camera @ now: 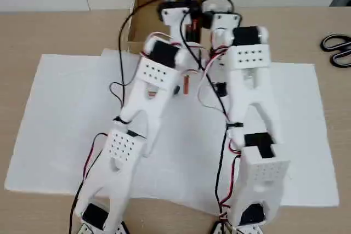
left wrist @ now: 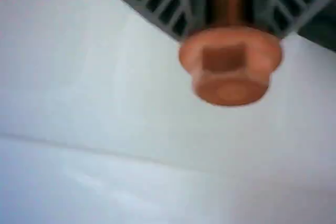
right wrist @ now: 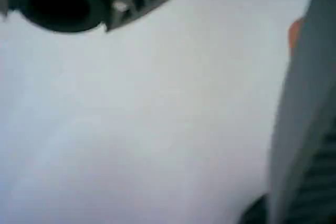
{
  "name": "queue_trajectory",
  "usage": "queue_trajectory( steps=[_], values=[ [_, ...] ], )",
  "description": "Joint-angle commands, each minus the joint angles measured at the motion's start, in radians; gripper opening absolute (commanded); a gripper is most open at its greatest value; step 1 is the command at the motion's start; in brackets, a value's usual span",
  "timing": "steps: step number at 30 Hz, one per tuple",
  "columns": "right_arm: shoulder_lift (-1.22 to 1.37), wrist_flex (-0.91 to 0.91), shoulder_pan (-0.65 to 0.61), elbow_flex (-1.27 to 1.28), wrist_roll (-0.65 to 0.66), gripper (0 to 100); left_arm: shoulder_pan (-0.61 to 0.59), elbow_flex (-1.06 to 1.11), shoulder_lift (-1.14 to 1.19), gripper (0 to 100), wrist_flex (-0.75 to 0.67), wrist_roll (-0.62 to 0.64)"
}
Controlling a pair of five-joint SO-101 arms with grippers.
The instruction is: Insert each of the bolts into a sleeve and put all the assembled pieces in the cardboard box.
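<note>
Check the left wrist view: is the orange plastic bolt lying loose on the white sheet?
No, the orange plastic bolt is clamped by its shank between the left arm's grey ribbed jaws, over the white sheet.

Orange bolt — black sleeve

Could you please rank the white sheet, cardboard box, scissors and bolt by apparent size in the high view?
white sheet
cardboard box, partly hidden
scissors, cut off at the edge
bolt
</note>
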Motion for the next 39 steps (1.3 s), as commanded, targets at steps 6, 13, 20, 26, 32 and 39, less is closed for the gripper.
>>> queue_trajectory(
  steps=[6,13,20,26,32,39],
  values=[
    [-0.292,0.007,-0.021,-0.014,-0.006,0.6,-0.149,-0.015,-0.247,1,0.020,-0.005],
    [-0.427,0.021,0.012,-0.008,-0.003,0.6,-0.152,0.122,-0.288,1,0.020,-0.003],
    [-0.633,-0.021,0.013,0.124,-0.003,0.9,-0.155,0.130,-0.354,1,0.020,-0.002],
    [-0.974,-0.228,0.013,0.520,0.055,0.9,-0.155,0.130,-0.362,1,0.020,0.021],
    [-1.319,-0.549,0.050,1.119,0.133,0.5,-0.155,0.213,-0.376,1,0.020,0.026],
    [-1.475,-0.791,0.076,1.484,0.133,0.4,-0.155,0.251,-0.394,1,0.018,0.026]
  ],
)
